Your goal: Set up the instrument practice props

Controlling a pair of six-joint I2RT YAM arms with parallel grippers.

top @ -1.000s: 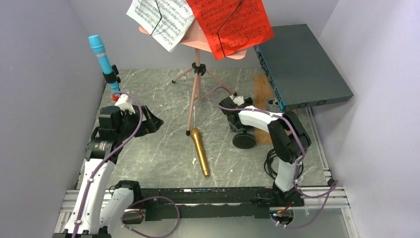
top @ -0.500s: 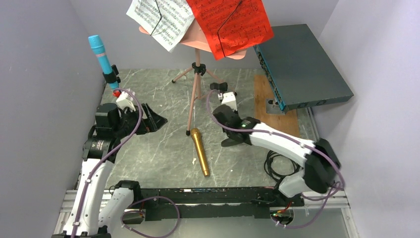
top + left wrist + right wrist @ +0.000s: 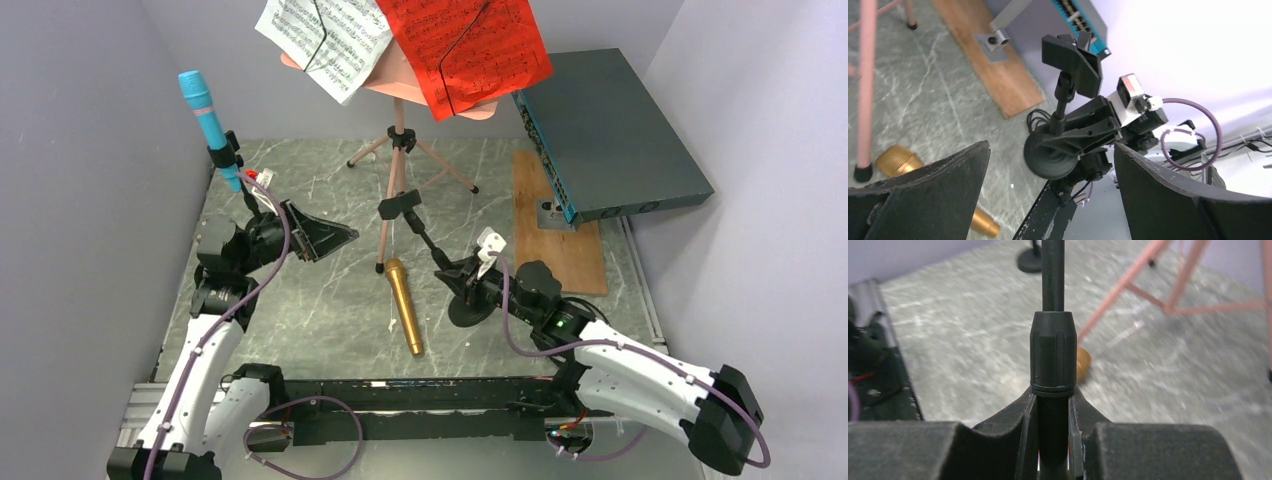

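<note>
- Right claw (image 3: 462,280) is clamped on the black round-based pole (image 3: 430,243), low on the shaft just above its base disc (image 3: 470,311). Left claw (image 3: 322,238) gapes wide and holds nothing.
- The pole is over the middle of the table (image 3: 330,300), just right of the gold microphone (image 3: 404,306), which lies flat.
- Long axis is tilted: the disc is toward me, and the clip (image 3: 400,205) leans away and left, close to the pink tripod leg (image 3: 383,245).
- Risks: the clip could knock that leg and rock the music desk (image 3: 400,80). The heavy disc could swing in my grip. It could land on the microphone if I drift left.
</note>
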